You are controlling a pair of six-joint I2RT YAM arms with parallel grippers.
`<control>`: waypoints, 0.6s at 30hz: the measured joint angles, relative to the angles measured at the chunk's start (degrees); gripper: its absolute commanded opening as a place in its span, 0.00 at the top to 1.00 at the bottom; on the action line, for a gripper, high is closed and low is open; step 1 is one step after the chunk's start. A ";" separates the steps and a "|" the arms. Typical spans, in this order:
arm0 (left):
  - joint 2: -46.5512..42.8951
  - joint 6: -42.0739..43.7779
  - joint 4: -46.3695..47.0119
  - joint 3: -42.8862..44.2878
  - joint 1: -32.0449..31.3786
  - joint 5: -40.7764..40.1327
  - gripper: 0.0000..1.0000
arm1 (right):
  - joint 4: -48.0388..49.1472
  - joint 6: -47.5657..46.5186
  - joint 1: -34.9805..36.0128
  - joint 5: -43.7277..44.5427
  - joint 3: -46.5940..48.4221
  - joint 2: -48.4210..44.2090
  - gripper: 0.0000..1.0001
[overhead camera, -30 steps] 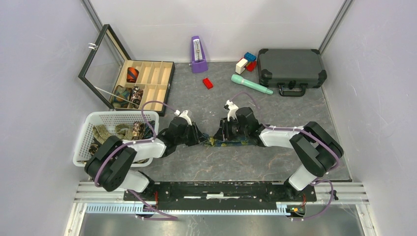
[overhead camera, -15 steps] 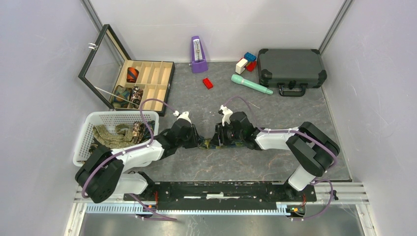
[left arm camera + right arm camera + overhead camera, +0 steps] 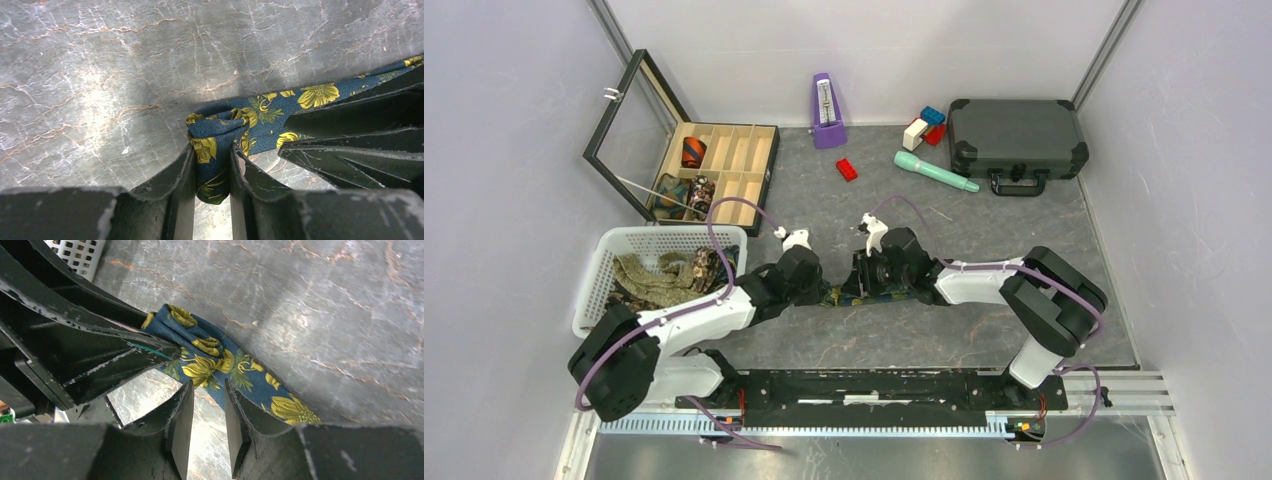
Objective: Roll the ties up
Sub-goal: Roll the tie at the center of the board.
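Tie [image 3: 220, 125], navy with yellow flowers, flat on the grey table [image 3: 874, 340] at mid-frame of the top view, long axis running left to right.

Left gripper [image 3: 212, 150]: jaws closed on the bunched, folded-over end of the strip, with fabric filling the gap between them. From this end the free length leads off toward the right edge of the left wrist view.

Right gripper [image 3: 207, 387]: jaws narrow but apart, with bare table visible through the gap. The strip crosses just at their mouth, from upper left to lower right of the right wrist view, and no clamp on it is evident. The two grippers stand just beside each other, nose to nose.

The coming turn of the roll probably depends on the free length lying rightward of the pinched end, under the right arm, which is the nearer to it.

Open table lies toward the bottom and top of the top view. The basket [image 3: 664, 232] of loose ties [image 3: 649, 275] sits at left, just beside the left forearm. Red block [image 3: 847, 169], teal tool [image 3: 934, 171] and case [image 3: 1016, 135] lie well apart, in the upper frame.
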 measured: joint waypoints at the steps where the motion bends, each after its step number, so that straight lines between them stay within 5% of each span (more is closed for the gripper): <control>1: -0.13 0.02 -0.66 0.17 -0.22 -0.48 0.98 | 0.09 0.09 0.33 0.04 0.59 0.42 0.67; 18: -0.09 0.50 -9.62 5.09 -3.50 -7.04 0.98 | 2.67 1.86 3.06 -0.31 5.49 7.85 0.75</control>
